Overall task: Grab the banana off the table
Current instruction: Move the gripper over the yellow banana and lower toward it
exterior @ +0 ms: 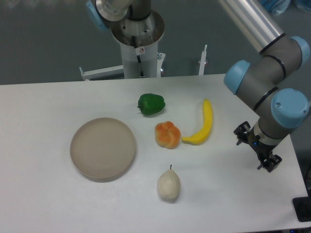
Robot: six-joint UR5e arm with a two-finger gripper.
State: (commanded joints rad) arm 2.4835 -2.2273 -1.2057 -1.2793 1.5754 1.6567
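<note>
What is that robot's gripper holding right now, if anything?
Nothing. The gripper is off to one side of the banana, which lies untouched on the table.

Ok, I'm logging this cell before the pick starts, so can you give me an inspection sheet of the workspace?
Surface: white table, flat, no spills seen.
Job's things: banana lying flat right of centre, its lower tip close to the orange pepper.
Clutter: green pepper, pale pear, empty beige plate.
End effector: end effector at the table's right edge, apart from the banana, holding nothing; fingers open.
Cables: a black one at the robot base behind the table.
Surroundings: white metal frame behind the table, grey floor.
</note>
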